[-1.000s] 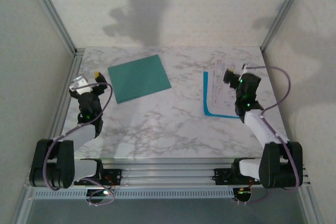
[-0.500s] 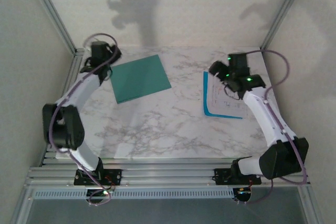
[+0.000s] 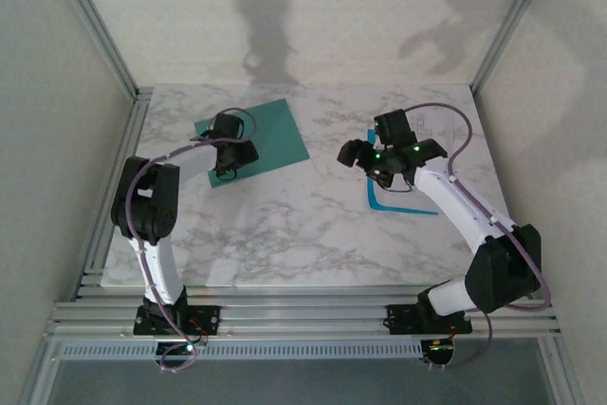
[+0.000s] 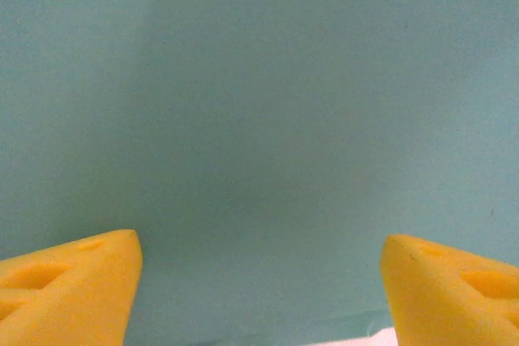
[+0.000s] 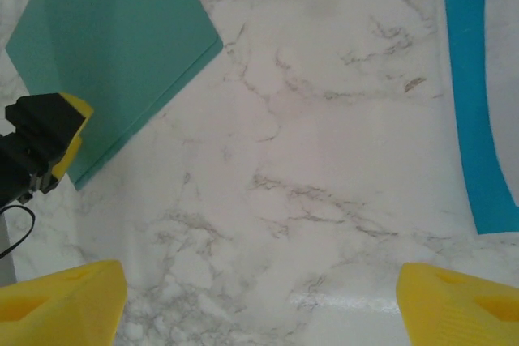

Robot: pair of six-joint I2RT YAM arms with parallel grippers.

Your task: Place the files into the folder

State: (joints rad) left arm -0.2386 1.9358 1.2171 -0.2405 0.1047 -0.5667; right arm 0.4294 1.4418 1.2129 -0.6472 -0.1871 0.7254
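The teal-green folder [image 3: 270, 132] lies closed and flat at the back left of the marble table [image 3: 285, 225]. My left gripper [image 3: 230, 152] hovers low over the folder's near-left part, open; the folder cover [image 4: 259, 103] spans its wrist view between the yellow fingertips [image 4: 73, 281]. The files, white printed sheets on a blue backing [image 3: 398, 207], lie at the right, largely hidden under my right arm. My right gripper [image 3: 363, 153] is open above bare marble just left of them. Its wrist view has the blue backing [image 5: 478, 103] at the right and the folder [image 5: 105, 38] at the upper left.
Metal frame posts [image 3: 95, 21] and pale walls close in the table's back and sides. Bare marble [image 5: 284, 160] stretches between the folder and the files. The left gripper's yellow finger [image 5: 69, 131] appears at the folder's edge in the right wrist view.
My left gripper has swung from the back-left corner down onto the folder. My right gripper has moved left, off the files, toward the table's middle.
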